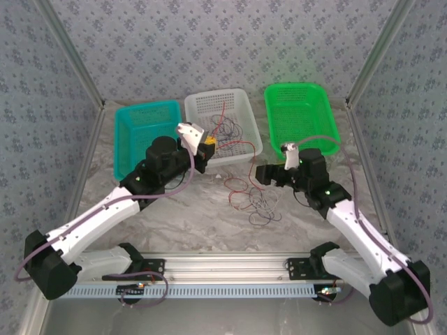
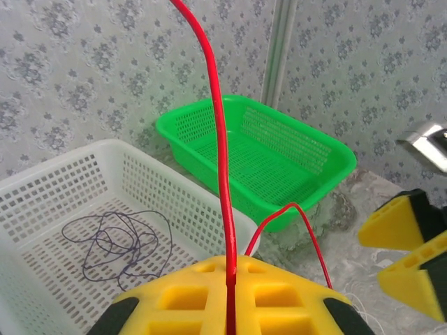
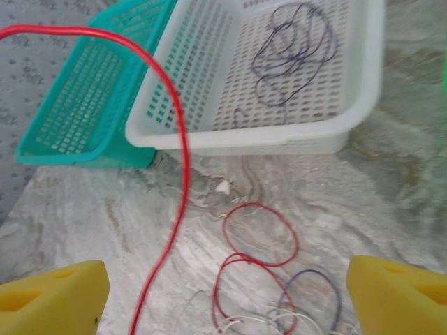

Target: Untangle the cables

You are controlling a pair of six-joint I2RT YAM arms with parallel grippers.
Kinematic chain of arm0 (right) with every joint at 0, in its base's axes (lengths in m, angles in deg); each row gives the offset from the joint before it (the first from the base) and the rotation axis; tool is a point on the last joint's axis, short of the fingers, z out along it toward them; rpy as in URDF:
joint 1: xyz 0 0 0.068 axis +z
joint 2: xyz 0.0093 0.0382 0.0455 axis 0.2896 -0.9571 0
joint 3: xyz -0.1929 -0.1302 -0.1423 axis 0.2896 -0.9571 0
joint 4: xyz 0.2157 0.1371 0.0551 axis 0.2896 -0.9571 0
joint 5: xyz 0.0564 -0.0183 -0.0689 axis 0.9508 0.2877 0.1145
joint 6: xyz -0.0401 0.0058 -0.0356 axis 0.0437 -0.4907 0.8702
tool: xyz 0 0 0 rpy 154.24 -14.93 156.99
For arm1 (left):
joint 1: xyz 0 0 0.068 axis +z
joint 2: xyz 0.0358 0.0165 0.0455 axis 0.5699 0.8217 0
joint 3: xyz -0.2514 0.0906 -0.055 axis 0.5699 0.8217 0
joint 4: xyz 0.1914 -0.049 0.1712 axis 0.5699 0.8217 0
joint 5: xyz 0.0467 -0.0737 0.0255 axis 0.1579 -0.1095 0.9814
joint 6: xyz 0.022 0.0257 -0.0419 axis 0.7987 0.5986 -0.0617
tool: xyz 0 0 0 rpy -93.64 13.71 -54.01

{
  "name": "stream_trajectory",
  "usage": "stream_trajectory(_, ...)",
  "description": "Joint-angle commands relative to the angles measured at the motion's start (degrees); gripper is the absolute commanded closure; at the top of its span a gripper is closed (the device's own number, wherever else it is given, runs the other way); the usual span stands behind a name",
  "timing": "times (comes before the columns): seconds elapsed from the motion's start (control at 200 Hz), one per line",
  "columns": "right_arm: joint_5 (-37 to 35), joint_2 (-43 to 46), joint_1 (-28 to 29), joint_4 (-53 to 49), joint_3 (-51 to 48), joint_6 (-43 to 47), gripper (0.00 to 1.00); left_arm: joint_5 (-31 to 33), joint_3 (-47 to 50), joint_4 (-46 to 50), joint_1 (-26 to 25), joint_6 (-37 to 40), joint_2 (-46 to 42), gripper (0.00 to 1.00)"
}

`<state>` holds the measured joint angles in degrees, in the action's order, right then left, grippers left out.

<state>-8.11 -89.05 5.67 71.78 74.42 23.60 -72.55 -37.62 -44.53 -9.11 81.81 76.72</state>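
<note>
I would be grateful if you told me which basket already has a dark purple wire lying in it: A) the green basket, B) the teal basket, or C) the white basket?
C, since the dark purple wire lies in loose loops on the perforated floor of the white basket.

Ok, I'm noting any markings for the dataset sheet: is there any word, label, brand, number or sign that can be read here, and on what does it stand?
No readable text anywhere.
White basket, green basket, teal basket: plain plastic, no label.
Yellow fingers and the red cable pinched between them: no print.
Wall: flower pattern, no lettering.
</note>
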Motion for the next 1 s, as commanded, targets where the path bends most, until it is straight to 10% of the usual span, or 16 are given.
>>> stream_trajectory(0.0,6.69,-4.76,1.45,2.66,3.11,-1.13,0.11,-1.22,-2.36,-1.55,-0.79,1.17,0.86,0.92)
stream_trajectory(0.23,6.74,-10.80,6.28,1.82,4.62,0.60,0.28,0.50,-2.23,-4.68,-0.88,0.97,1.21,0.92)
stream_trajectory(0.545,0.60,-12.62,8.99,-4.94,3.81,6.21,1.00,8.72,0.90,-12.80,-0.55,-1.73,-0.84,0.93)
stream_trajectory(0.994,-2.68,-28.17,30.98,-16.86,17.75,22.17,1.00,26.96,13.50,-30.35,7.13,-17.61,-8.47,0.95)
